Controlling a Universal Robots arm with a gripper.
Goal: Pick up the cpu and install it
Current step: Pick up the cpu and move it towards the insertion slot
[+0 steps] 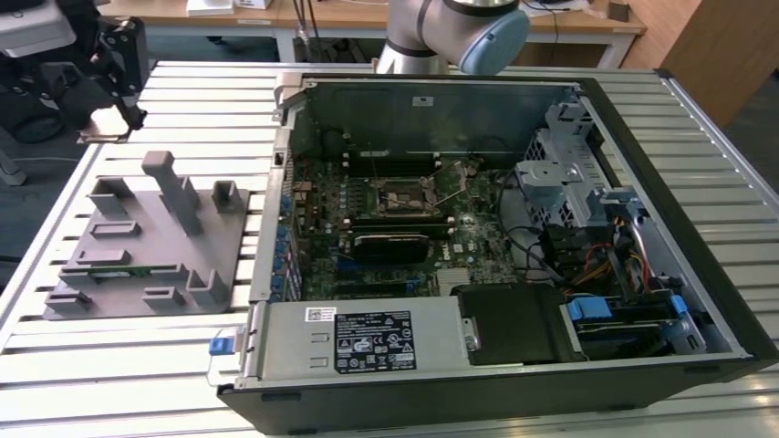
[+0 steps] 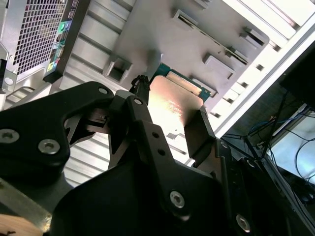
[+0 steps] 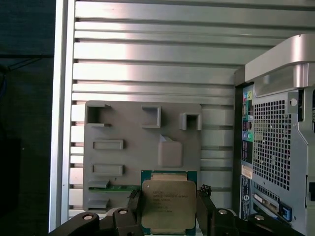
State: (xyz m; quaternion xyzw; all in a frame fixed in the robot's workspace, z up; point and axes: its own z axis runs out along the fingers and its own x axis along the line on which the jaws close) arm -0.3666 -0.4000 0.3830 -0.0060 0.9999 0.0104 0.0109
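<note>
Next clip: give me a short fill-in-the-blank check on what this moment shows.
1. The pincer is shut on the ___.
2. The grey fixture plate lies on the slatted ___.
3. The plate lies to the exterior view's ___ of the computer case.
Missing words: cpu; table; left.

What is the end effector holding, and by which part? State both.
The end effector holds the cpu, its fingers clamped on two opposite side edges of the chip.

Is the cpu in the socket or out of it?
Out: the cpu is held by the gripper over the grey holder, outside the computer case.
</note>
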